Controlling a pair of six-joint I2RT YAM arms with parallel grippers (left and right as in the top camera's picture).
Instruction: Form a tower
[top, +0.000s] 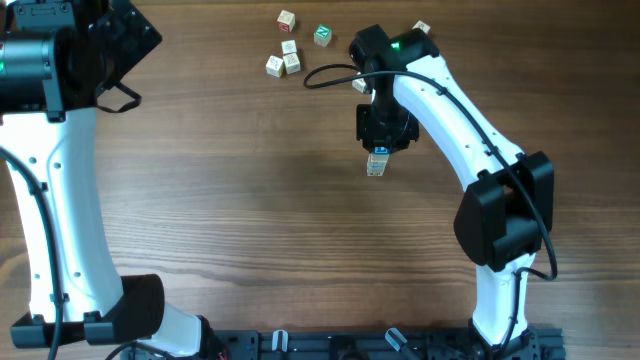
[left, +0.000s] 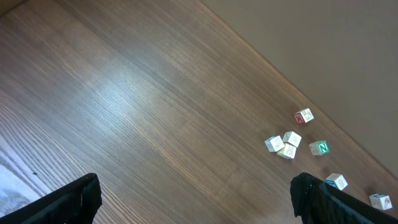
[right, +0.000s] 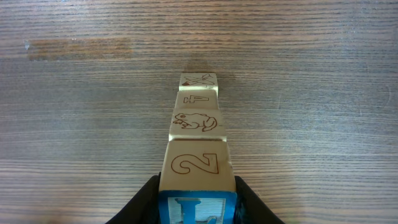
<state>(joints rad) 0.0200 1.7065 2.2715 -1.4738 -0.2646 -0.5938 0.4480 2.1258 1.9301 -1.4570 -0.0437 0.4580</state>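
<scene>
The tower (top: 376, 166) stands on the worktop (top: 250, 200) toward 1 o'clock from centre, with loose cubes (top: 285, 55) well apart at its 11 o'clock. Its wooden cubes are probably light, hard and smooth, with only balance keeping the stack up, so grip opposite side faces squarely. The right gripper (top: 378, 150) clamps the top cube (right: 198, 208), wrist reaching in from 12 o'clock. The left gripper (left: 196, 183) gapes wide and empty at 10 o'clock.
</scene>
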